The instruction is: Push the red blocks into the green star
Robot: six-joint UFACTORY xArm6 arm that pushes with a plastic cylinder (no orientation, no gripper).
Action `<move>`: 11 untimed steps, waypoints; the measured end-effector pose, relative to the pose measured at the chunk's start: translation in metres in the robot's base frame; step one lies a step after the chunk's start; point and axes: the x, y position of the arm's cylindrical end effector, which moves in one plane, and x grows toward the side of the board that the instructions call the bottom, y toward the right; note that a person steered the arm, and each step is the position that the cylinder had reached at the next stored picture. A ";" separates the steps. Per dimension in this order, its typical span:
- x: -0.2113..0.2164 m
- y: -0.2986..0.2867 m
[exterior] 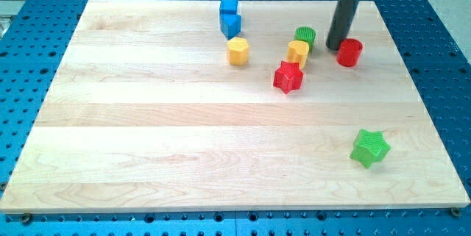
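Note:
A red cylinder point(349, 52) stands on the wooden board at the upper right. A red star point(288, 77) lies to its lower left, near the board's middle. The green star point(369, 148) sits alone at the lower right. My tip point(335, 47) is down on the board right beside the red cylinder's left side, touching it or nearly so. The dark rod rises from there to the view's top.
A green cylinder point(305, 37) and a yellow block point(298, 51) sit just left of my tip. A yellow hexagonal block point(238, 51) lies further left. A blue block point(229, 17) stands near the board's top edge. The wooden board point(147, 140) rests on a blue perforated table.

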 end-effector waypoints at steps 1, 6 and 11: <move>-0.006 0.031; 0.142 -0.079; 0.176 -0.027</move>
